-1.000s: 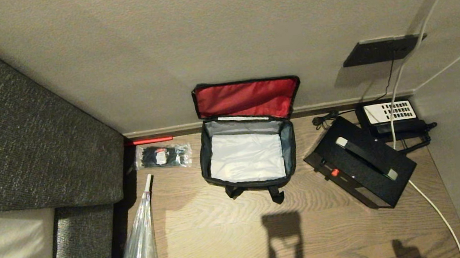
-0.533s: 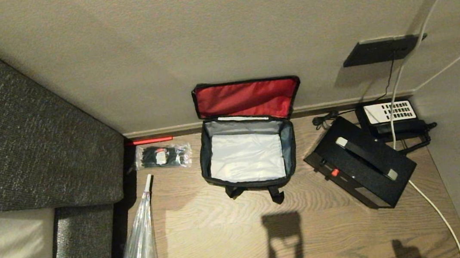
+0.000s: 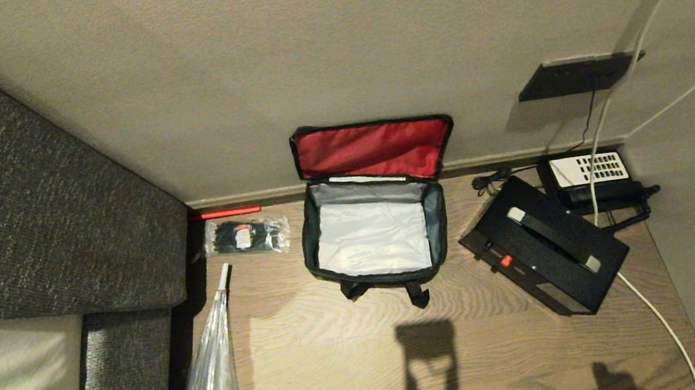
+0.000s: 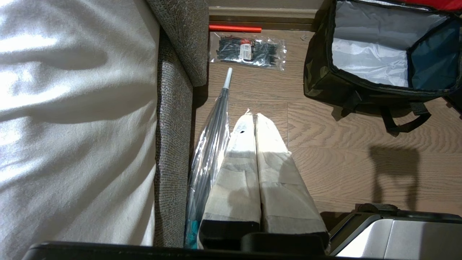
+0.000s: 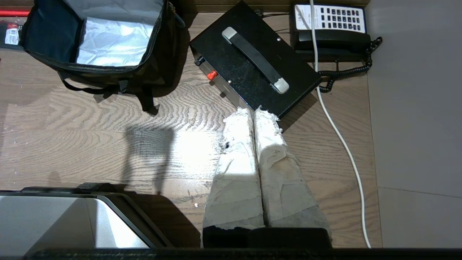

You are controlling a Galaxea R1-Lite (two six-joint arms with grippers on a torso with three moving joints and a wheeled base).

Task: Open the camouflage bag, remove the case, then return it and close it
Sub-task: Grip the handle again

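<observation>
The camouflage bag stands open on the wooden floor against the wall, its red lid leaning back and its grey-white inside empty. It shows too in the left wrist view and the right wrist view. The black case lies flat on the floor to the right of the bag, handle up, red latch toward the bag; the right wrist view has the case just beyond the fingertips. My left gripper is shut and empty, hanging over the floor near the sofa. My right gripper is shut and empty.
A grey sofa fills the left side. A plastic-wrapped umbrella lies beside it, and a packet of black cable ties sits by the wall. A black telephone and a white cable are at the right.
</observation>
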